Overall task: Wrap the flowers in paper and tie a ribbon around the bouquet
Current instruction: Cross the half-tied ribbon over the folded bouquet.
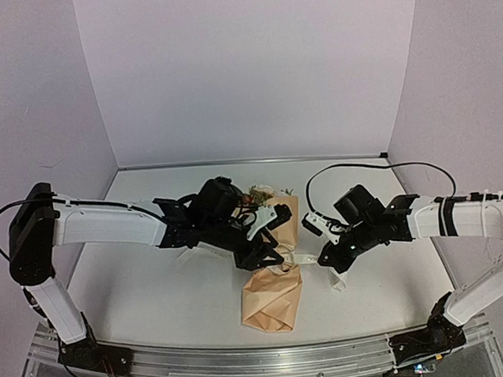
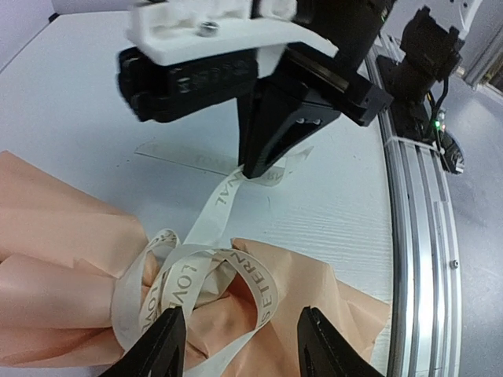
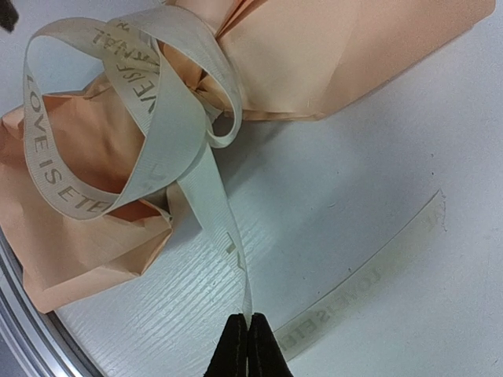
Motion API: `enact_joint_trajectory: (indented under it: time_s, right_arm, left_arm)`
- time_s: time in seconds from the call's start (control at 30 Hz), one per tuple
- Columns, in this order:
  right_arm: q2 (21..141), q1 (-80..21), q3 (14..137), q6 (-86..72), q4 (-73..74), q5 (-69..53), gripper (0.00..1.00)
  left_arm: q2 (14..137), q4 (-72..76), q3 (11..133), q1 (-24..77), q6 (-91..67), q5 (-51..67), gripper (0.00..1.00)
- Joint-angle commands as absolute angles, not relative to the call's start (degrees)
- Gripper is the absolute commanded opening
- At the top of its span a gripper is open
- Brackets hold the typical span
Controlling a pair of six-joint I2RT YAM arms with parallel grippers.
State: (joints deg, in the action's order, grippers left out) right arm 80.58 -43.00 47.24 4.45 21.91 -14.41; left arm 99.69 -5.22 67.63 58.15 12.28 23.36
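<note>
Cream ribbon (image 3: 157, 149) printed "LOVE IS ETE…" along its loop, "LOVE IS" on loose tail

The left arm (image 1: 107, 223) and right arm (image 1: 461, 215) stretch inward from opposite sides, wrists angled down toward each other. The left claw (image 2: 240, 338) has its fingers spread apart, gripping nothing. The right claw (image 3: 246, 345) is pinched tight on the ribbon (image 3: 214, 212), fingertips pressed together.

Lab test booth: plain white walls (image 1: 252, 68), white table (image 1: 137, 283), aluminium rail (image 1: 263, 360) holding arm bases (image 1: 95, 355).
</note>
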Motion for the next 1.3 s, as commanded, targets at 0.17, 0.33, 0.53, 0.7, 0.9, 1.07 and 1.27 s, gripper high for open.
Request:
enact_joint_trajectory:
  time_s: [0.17, 0.33, 0.53, 0.7, 0.9, 1.07, 1.27]
  right_arm:
    - [80.93, -43.02, 47.67, 2.79, 19.30, -14.39, 0.00]
    - [81.21, -42.95, 46.88, 2.20, 17.66, -14.25, 0.00]
    - [81.55, -42.93, 46.84, 2.11, 16.81, -14.46, 0.00]
    - [81.82, -42.91, 46.87, 1.89, 16.24, -14.39, 0.00]
    - [81.69, -42.89, 47.09, 1.04, 16.02, -14.55, 0.00]
    - [81.59, -42.96, 47.20, 0.44, 15.88, -15.41, 0.00]
    - [81.55, -42.96, 47.65, -3.11, 15.39, -15.74, 0.00]
  left_arm:
    - [107.17, -19.49, 78.44, 61.38, 22.75, 17.14, 0.52]
    - [110.54, -23.11, 81.69, 62.66, 24.59, 15.67, 0.52]
    - [110.82, -24.60, 82.61, 63.06, 24.38, 15.05, 0.49]
    - [110.91, -25.27, 82.97, 63.07, 23.39, 14.29, 0.29]
    - [104.27, -15.17, 74.88, 62.08, 17.00, 11.49, 0.02]
    - [96.18, -2.32, 64.46, 57.89, 6.44, 11.95, 0.00]
    - [91.87, 6.03, 56.17, 55.72, -2.88, 12.58, 0.00]
